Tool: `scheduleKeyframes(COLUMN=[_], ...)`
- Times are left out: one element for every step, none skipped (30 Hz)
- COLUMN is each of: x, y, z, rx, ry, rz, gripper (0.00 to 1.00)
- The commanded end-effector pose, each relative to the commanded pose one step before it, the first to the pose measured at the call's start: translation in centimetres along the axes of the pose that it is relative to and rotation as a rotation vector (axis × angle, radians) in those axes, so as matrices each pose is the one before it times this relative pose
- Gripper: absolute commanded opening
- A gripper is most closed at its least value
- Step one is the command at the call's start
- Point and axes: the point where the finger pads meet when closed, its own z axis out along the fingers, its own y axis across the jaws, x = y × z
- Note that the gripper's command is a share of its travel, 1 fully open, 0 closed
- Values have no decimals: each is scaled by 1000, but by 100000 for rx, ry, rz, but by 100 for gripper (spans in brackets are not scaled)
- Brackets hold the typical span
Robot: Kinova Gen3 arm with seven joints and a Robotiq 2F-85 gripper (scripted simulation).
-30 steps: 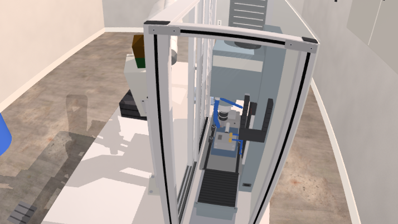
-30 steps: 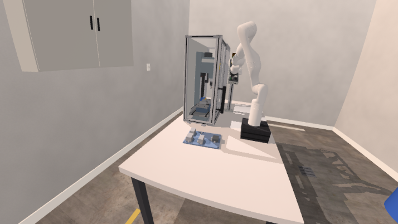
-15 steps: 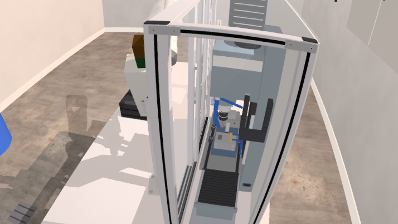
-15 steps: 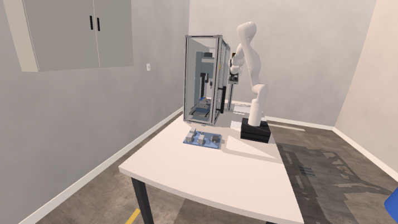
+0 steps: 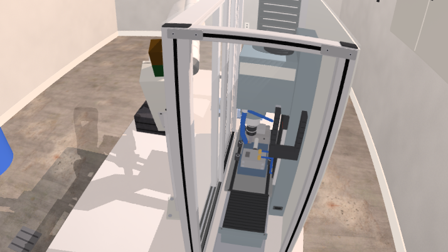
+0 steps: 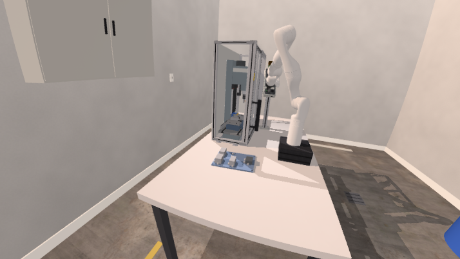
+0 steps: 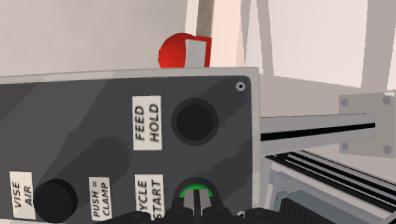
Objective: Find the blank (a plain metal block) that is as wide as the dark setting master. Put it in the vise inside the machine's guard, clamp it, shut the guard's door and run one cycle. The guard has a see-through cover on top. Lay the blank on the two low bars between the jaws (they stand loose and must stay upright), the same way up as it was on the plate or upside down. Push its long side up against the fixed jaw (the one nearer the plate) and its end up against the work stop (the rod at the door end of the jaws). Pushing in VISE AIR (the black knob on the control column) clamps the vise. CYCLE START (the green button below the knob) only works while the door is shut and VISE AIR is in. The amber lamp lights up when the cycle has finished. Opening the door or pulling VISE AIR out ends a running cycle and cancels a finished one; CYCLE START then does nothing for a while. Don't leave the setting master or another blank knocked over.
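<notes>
In the wrist view, the gripper (image 7: 196,204) was narrow, its fingertips together with nothing between them. They pointed up the frame at lower center, in front of the green button (image 7: 188,188); whether they touched it could not be told. The black VISE AIR knob (image 7: 55,200) sat at lower left.

In the exterior view, three light blanks (image 6: 219,158) (image 6: 223,152) (image 6: 232,161) stood on the blue plate (image 6: 238,167), below center, the dark setting master (image 6: 249,160) to their right. The plate's long axis ran left to right, dipping slightly rightward. Which way the matching blank's long axis lay, and whether it was in the vise (image 5: 253,158) (image 6: 234,124), could not be made out.

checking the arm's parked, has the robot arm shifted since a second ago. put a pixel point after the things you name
No, the robot arm (image 6: 292,72) shows no visible shift against the guard frame (image 6: 251,93) in the exterior view.
</notes>
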Motion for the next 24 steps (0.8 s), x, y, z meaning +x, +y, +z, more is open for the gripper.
scheduleKeyframes(x=[-8,0,0,0,0,0,0,0,0,0,0,0,0,0,0,0,0,0,0,0,0,0,0,0], y=[-59,0,0,0,0,0,0,0,0,0,0,0,0,0,0,0,0,0,0,0,0,0,0,0], z=[-1,0,80,80,80,80,80,0,0,0,0,0,0,0,0,0,0,0,0,60,60,60,60,60], rx=[110,0,0,0,0,0,0,0,0,0,0,0,0,0,0,0,0,0,0,0,0,0,0,0], ry=[-38,0,0,0,0,0,0,0,0,0,0,0,0,0,0,0,0,0,0,0,0,0,0,0], rz=[53,0,0,0,0,0,0,0,0,0,0,0,0,0,0,0,0,0,0,0,0,0,0,0], gripper=[10,10,10,10,10,10,10,10,10,10,10,10,10,10,10,10,10,10,10,10,10,10,10,10])
